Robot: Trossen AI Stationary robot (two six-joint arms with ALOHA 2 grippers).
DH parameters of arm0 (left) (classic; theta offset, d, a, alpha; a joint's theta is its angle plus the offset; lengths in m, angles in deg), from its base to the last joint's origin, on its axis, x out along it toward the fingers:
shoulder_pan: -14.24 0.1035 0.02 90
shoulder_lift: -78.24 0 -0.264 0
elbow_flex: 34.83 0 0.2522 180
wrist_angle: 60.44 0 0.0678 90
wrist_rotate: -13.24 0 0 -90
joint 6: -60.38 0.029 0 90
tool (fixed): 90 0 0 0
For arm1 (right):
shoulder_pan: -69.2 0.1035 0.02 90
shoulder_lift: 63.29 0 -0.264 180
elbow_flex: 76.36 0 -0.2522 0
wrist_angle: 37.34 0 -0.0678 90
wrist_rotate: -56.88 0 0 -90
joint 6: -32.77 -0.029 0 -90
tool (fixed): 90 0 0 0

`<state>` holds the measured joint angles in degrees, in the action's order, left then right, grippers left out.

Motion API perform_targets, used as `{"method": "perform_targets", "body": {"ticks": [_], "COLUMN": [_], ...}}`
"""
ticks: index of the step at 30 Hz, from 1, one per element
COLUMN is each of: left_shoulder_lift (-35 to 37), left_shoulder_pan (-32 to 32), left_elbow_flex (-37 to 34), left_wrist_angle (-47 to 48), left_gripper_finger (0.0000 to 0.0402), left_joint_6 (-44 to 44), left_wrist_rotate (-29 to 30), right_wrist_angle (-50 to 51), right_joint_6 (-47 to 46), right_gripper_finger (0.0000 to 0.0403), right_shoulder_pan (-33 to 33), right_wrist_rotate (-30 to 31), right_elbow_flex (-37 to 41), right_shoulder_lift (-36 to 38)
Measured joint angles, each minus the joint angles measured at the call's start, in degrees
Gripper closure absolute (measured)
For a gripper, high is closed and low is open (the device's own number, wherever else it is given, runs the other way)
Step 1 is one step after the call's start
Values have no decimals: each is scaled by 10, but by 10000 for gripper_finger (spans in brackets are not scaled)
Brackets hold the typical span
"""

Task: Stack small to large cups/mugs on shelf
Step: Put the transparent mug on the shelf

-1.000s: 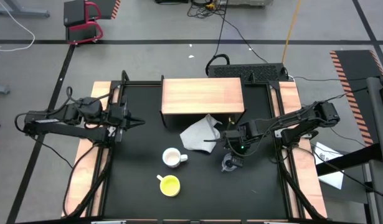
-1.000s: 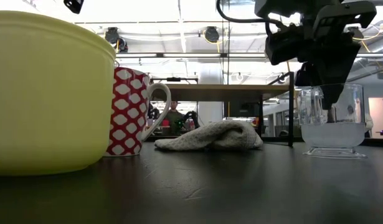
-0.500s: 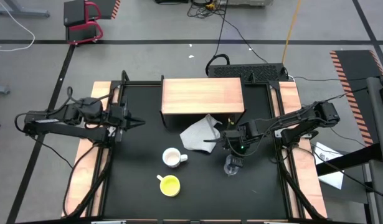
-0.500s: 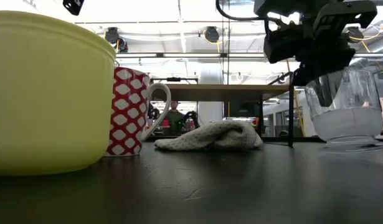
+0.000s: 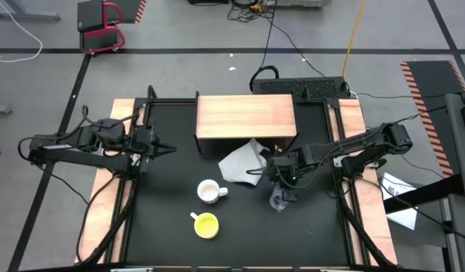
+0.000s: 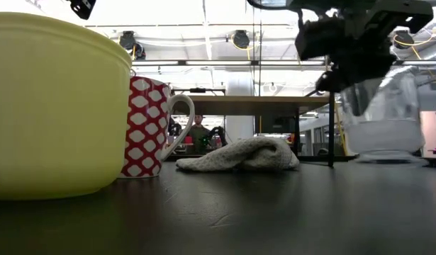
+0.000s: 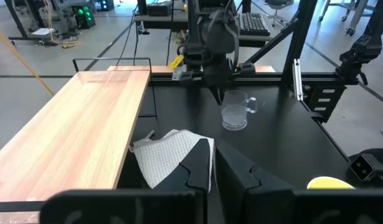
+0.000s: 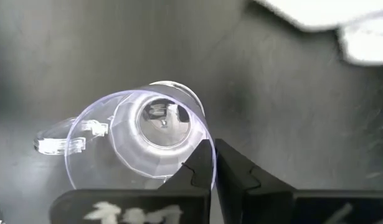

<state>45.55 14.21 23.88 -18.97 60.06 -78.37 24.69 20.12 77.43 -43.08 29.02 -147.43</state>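
The right gripper jaws have just closed, pinching the rim of the tiny clear glass cup, which has tipped and lifted off the black table since a second ago, ready to carry to the light-wood shelf; the left gripper waits nearly shut at the left edge

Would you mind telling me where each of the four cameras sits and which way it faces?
High view: overhead, straight down on the shelf; both arms show.
Low view: tabletop height, looking level past the yellow cup and white patterned mug; right gripper overhead.
Left wrist view: on the left arm, looking across the table; left gripper closed, empty.
Right wrist view: looks down; right gripper pinches the clear glass cup rim.
All four share the glass cup.
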Motion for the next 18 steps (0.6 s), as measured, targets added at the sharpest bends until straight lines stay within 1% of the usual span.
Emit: {"method": "perform_targets", "body": {"ticks": [4,9,18], "left_shoulder_lift": [0,0,0], "left_shoulder_pan": [0,0,0], "left_elbow_flex": [0,0,0], "left_wrist_angle": [0,0,0], "left_gripper_finger": [376,376,376], "left_joint_6": [0,0,0], "left_wrist_rotate": [0,0,0], "right_wrist_angle": [-3,-10,-7], "right_joint_6": [35,40,37], "right_gripper_finger": [402,402,403], "right_shoulder_pan": [0,0,0], "right_wrist_rotate": [25,25,25], "right_elbow_flex": [-28,-45,-45], "right_shoulder_lift": [0,0,0]}}
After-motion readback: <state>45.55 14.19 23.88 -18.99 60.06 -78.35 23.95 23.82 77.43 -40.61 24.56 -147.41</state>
